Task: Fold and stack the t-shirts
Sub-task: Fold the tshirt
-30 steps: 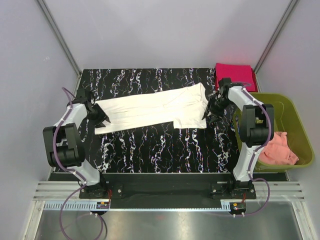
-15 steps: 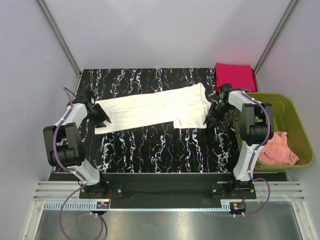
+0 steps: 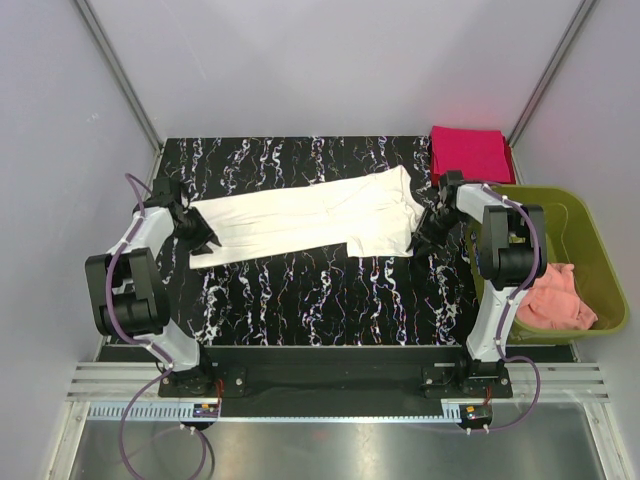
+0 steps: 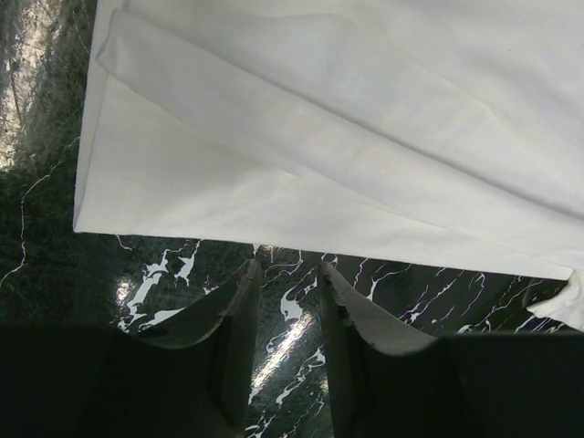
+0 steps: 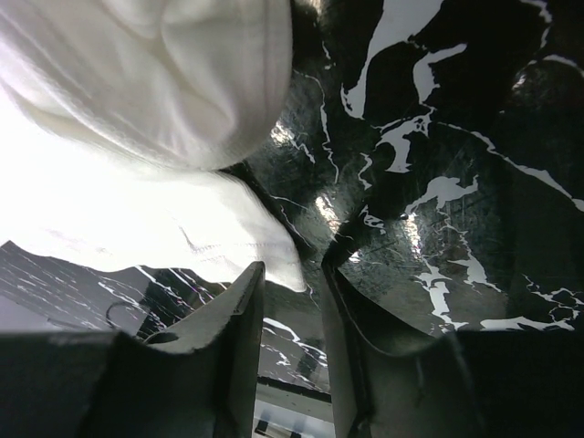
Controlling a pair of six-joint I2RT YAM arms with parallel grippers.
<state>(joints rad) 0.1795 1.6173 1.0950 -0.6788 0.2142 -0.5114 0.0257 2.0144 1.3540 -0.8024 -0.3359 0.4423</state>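
**Two ends of the cream-white t-shirt (image 3: 310,215) covered, one arm at each**

I see the shirt lying flat as a long folded strip on the black marble table (image 3: 320,290), slanting from the left side toward the far right. My left gripper (image 4: 287,266) sits low at the strip's left end. Its fingers are a narrow gap apart with bare table between them, and the tips are just short of the hem. My right gripper (image 5: 292,266) is at the right end, fingers also slightly spread. A hem corner lies right at its tips, with no cloth clamped between them. The magenta-red t-shirt (image 3: 470,152) lies folded at the far right corner, beside an olive bin (image 3: 590,240) holding a pink cloth (image 3: 560,300).
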